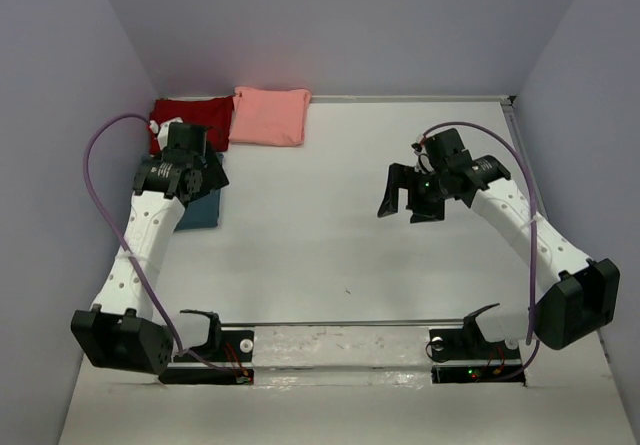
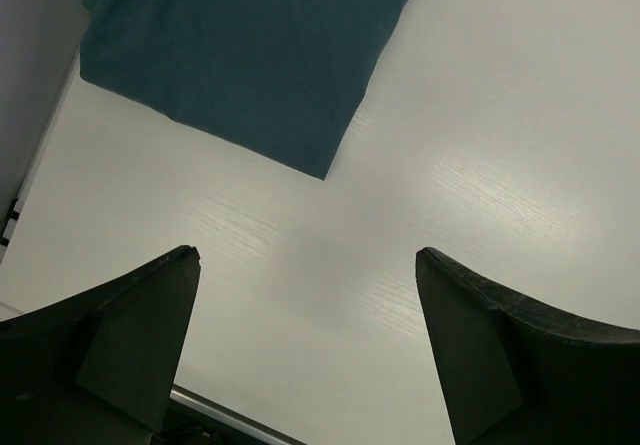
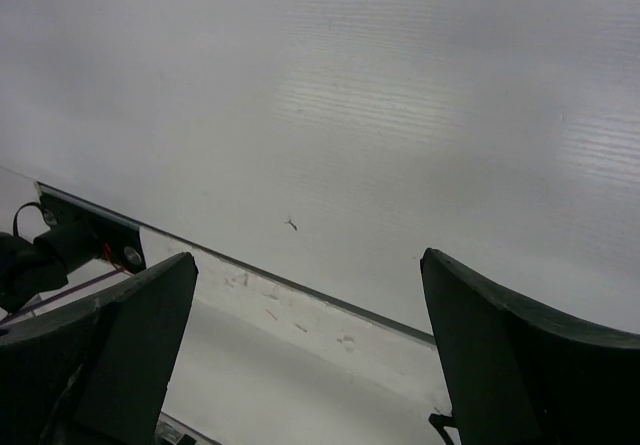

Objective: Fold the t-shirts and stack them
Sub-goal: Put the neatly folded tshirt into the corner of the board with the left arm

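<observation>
Teal t-shirt beyond empty, wide-apart left fingers

The right tool hangs spread wide and empty above the white table, near a small dark mark.

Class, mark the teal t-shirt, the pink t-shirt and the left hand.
teal t-shirt (image 2: 250,55), left wrist view, middle of cloth.
pink t-shirt (image 1: 270,115), top view, centre of folded cloth.
left hand (image 2: 307,255), left wrist view, midway between fingertips.
</observation>
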`<state>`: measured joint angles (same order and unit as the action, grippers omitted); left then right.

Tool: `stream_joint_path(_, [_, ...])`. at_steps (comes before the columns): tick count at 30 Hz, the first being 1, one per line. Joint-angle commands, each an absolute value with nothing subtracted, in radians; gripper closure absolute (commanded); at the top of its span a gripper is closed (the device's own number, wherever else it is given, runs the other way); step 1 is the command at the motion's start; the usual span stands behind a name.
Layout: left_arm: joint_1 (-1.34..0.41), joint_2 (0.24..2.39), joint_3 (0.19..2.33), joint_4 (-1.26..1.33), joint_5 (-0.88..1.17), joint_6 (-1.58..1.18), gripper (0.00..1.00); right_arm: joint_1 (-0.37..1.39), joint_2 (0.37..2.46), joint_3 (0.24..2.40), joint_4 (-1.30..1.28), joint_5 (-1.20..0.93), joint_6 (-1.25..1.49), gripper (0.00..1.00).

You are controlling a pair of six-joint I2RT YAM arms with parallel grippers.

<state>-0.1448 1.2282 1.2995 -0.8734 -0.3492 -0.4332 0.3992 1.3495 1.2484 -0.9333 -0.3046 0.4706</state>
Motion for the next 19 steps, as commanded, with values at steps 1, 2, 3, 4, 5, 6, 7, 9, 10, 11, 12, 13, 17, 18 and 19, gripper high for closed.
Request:
stream_joint_path(1, [-0.147,1.168,1.264,-0.910,-0.339,-0.451,0.01,0.399,1.296,1.227,-0.856,-0.295,0.460,0.00])
stream_joint_path(2, [-0.147,1.163,1.259,-0.910,-0.334,-0.453,0.01,0.399,1.296,1.227,-0.853,-0.296,0.460,0.00])
stream_joint_path(3, [-0.147,1.158,1.253,-0.911,-0.333,-0.454,0.01,0.399,1.298,1.229,-0.850,-0.296,0.459,0.00])
stream_joint_path(4, [-0.147,1.149,1.249,-0.913,-0.331,-0.456,0.01,0.399,1.304,1.230,-0.850,-0.298,0.454,0.00])
stream_joint_path(5, [-0.147,1.144,1.246,-0.911,-0.331,-0.457,0.01,0.399,1.308,1.238,-0.848,-0.298,0.453,0.00])
stream_joint_path(6, [-0.147,1.141,1.243,-0.913,-0.328,-0.456,0.01,0.399,1.312,1.242,-0.850,-0.299,0.453,0.00])
stream_joint_path(7, [-0.147,1.137,1.238,-0.913,-0.327,-0.456,0.01,0.399,1.313,1.247,-0.848,-0.302,0.449,0.00])
stream_joint_path(9, [-0.147,1.127,1.233,-0.914,-0.325,-0.456,0.01,0.399,1.318,1.258,-0.845,-0.304,0.446,0.00])
stream_joint_path(10, [-0.147,1.123,1.230,-0.913,-0.324,-0.456,0.01,0.399,1.319,1.262,-0.847,-0.305,0.445,0.00])
stream_joint_path(11, [-0.147,1.121,1.229,-0.913,-0.324,-0.454,0.01,0.399,1.319,1.267,-0.847,-0.305,0.443,0.00])
stream_joint_path(12, [-0.147,1.121,1.227,-0.913,-0.324,-0.453,0.01,0.399,1.319,1.269,-0.847,-0.305,0.442,0.00])
stream_joint_path(13, [-0.147,1.121,1.227,-0.911,-0.324,-0.451,0.01,0.399,1.319,1.272,-0.847,-0.304,0.439,0.00])
stream_joint_path(17, [-0.147,1.127,1.230,-0.907,-0.321,-0.440,0.01,0.399,1.316,1.269,-0.845,-0.304,0.440,0.00])
stream_joint_path(18, [-0.147,1.129,1.230,-0.904,-0.316,-0.434,0.01,0.399,1.316,1.267,-0.844,-0.304,0.440,0.00])
stream_joint_path(19, [-0.147,1.131,1.236,-0.907,-0.321,-0.436,0.01,0.399,1.316,1.267,-0.841,-0.307,0.442,0.00])
